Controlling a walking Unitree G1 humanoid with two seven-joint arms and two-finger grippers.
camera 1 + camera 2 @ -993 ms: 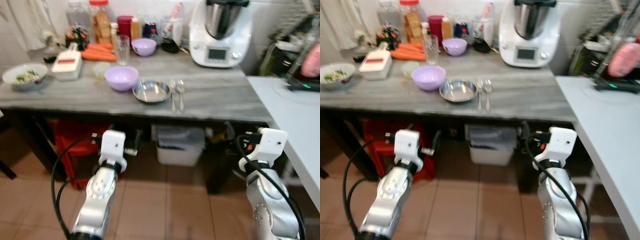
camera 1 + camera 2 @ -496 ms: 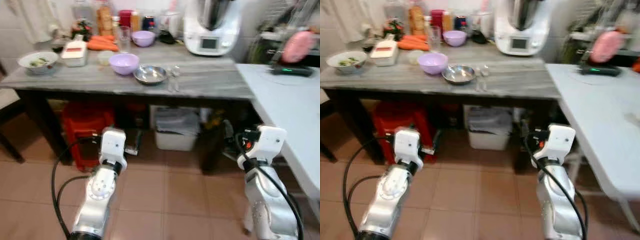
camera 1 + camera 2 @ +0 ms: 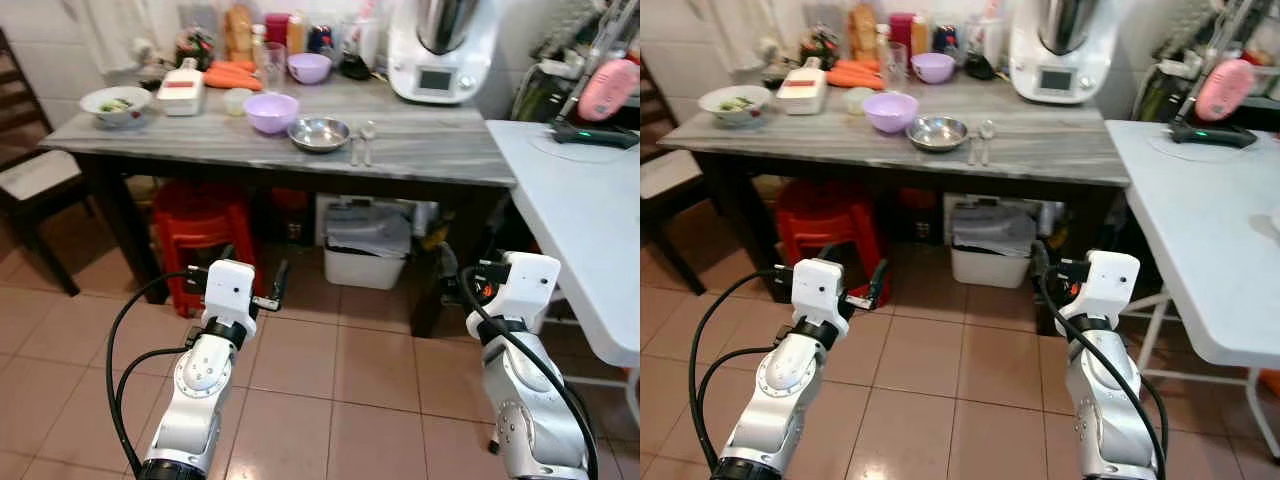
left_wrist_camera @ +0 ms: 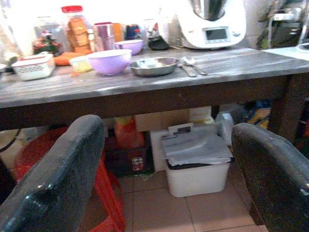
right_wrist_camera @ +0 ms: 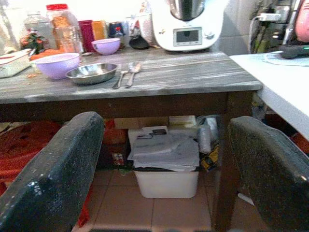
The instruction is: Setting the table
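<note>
A dark chair (image 3: 30,160) with a pale seat stands at the far left on the tan tiled floor (image 3: 330,400). Next to it runs a grey wood-grain table (image 3: 430,160) on dark legs, set against a white wall. On it, from the left: a white bowl (image 3: 115,103) with green food, a white box (image 3: 181,93) with a red label, carrots (image 3: 232,75), a glass (image 3: 270,62), a big purple bowl (image 3: 271,112), a steel plate (image 3: 318,133) just beside that bowl, and a fork (image 3: 354,148) and spoon (image 3: 367,140) lying side by side just right of the plate. A small purple bowl (image 3: 309,67) and jars (image 3: 240,25) stand at the back, with a white cooker (image 3: 443,45) at the right end.

Under the table sit a red stool (image 3: 200,235) and a white bin (image 3: 365,248). A white table (image 3: 580,210) stands to the right, meeting the grey one at a corner.

The left gripper (image 4: 166,169) and right gripper (image 5: 164,169) are held just above table height, well short of the table, both with jaws wide and holding nothing.
</note>
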